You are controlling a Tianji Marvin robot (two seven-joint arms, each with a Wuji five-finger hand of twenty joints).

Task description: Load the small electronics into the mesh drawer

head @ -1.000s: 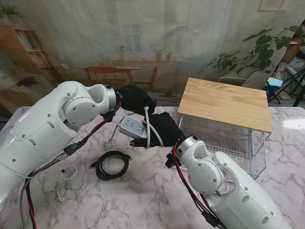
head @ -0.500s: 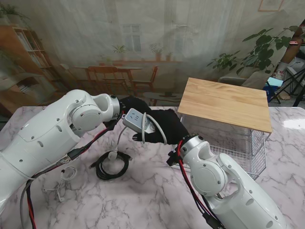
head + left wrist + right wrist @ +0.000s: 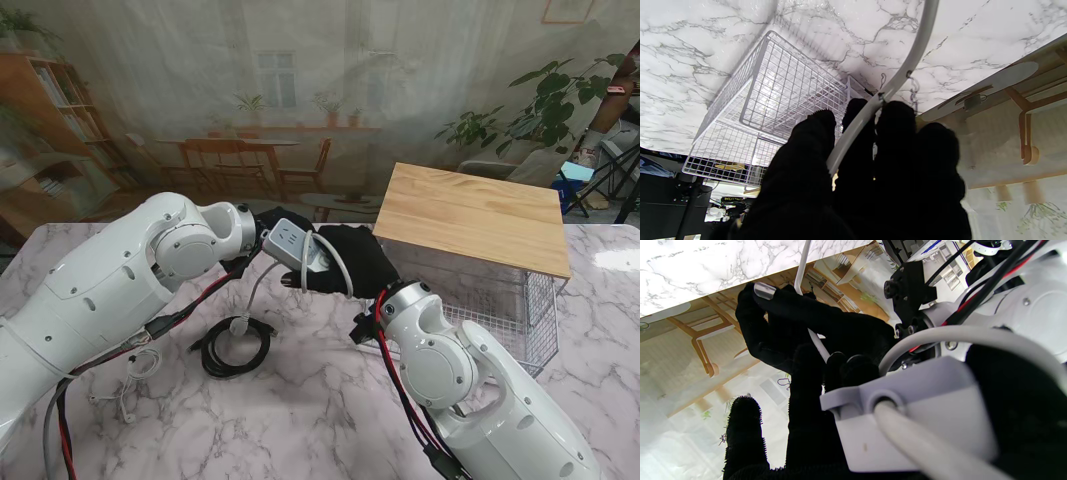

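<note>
Two hands meet on one power strip (image 3: 287, 241), held in the air left of the mesh drawer (image 3: 520, 310). The right hand (image 3: 350, 262) has its fingers closed round the strip's body; the left hand (image 3: 272, 222) pinches the white cord (image 3: 870, 110) between closed fingers. I judge this the left hand winding the cord round the strip while the right holds it. Next, the left hand should keep winding, minding the trailing cord. A black cable coil (image 3: 235, 345) waits on the marble table (image 3: 300, 410).

Left hand (image 3: 275, 222) mostly hidden behind the power strip (image 3: 290, 240) and its own forearm — grip not readable. Strip's far end covered by the right hand (image 3: 350, 262). Mesh drawer (image 3: 520, 305) partly under the wooden top (image 3: 470, 215) — contents not visible. White cable (image 3: 125, 385) too small to identify.
</note>
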